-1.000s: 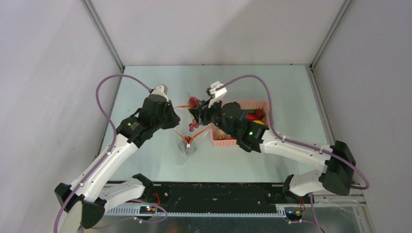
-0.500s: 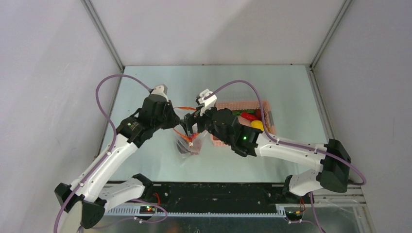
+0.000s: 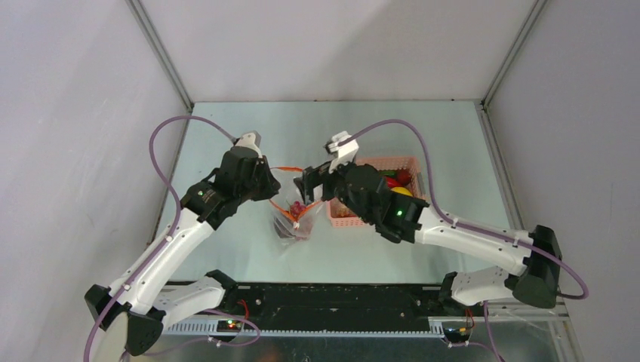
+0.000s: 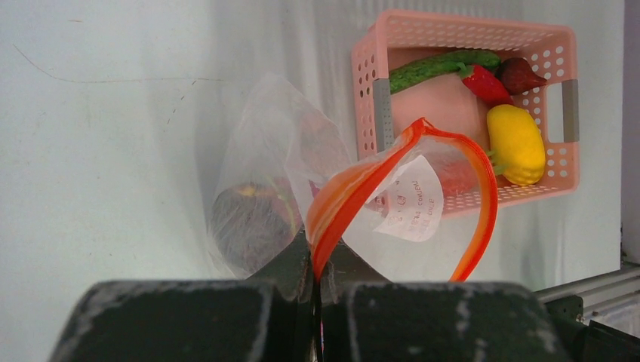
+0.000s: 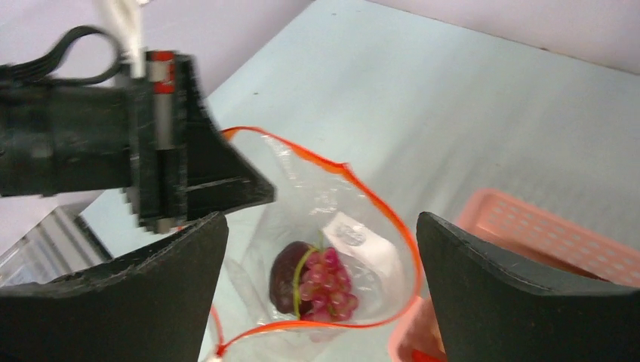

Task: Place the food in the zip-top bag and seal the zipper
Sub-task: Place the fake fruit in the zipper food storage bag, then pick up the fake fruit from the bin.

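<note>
Tabletop with two robot arms reaching toward its middle, where a clear, crinkly zip-top bag sits between them, its bottom resting on the surface and its mouth held up and open. The left gripper is clamped tight on the orange-red zipper at the left side of the mouth, its jaws closed with the strip pinched between them, and the rest of the strip bows out into a wide loop. The right gripper hangs above that loop with its black fingers spread wide and nothing between them. At the bottom of the bag lie a dark red grape bunch and a dark round fruit, touching each other, beside the bag's small white label (its print is too small to read). Just right of the bag stands a pink mesh basket holding more of the food. A long bumpy cucumber lies along its far side, with a red chili next to it. A small dark red piece sits toward the far right corner, and a yellow lemon-like fruit lies nearer.
</note>
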